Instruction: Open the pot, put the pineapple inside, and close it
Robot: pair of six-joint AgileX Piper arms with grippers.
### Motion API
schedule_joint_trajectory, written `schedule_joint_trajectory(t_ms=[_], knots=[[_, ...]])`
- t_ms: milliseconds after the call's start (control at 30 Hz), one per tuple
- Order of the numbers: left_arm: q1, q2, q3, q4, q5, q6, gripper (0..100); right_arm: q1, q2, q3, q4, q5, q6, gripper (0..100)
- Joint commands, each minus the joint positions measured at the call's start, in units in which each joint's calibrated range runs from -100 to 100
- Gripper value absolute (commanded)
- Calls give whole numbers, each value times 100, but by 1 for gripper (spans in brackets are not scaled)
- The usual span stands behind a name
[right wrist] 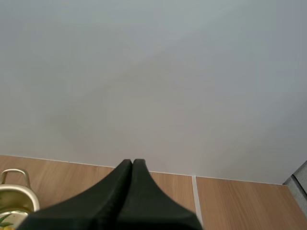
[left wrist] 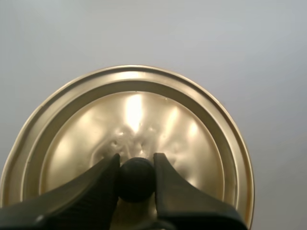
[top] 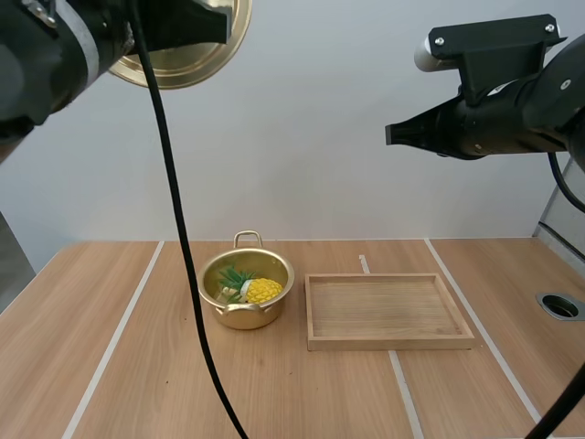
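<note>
A gold pot (top: 247, 314) stands uncovered on the table, left of the wooden tray. Inside it lies a yellow pineapple (top: 261, 291) with green leaves. The gold lid (top: 187, 53) hangs high above the table's left side, its top facing the high camera. My left gripper (left wrist: 136, 165) is shut on the lid's black knob (left wrist: 136, 178), with the round gold lid (left wrist: 129, 124) spread behind the fingers. My right gripper (right wrist: 132, 164) is shut on nothing and held high at the right, its tip (top: 391, 134) pointing left. The pot's rim and handle (right wrist: 14, 191) show beside it.
A shallow wooden tray (top: 388, 310) lies right of the pot, with nothing in it. A round metal hole (top: 559, 305) sits in the table near the right edge. Pale strips run across the wooden tabletop.
</note>
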Motion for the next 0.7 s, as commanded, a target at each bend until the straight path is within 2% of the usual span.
schedule_joint_trajectory(t_ms=[0, 167, 667], knots=[[-18, 296, -26, 210, 1059, -57, 0, -29, -69, -22, -15, 14, 20, 0], [-18, 826, -26, 315, 2022, -57, 0, -29, -69, -22, -14, 49, 20, 0], [-18, 2505, 1, 315, 2894, 5, 0, -29, -69, -22, -14, 235, 20, 0]])
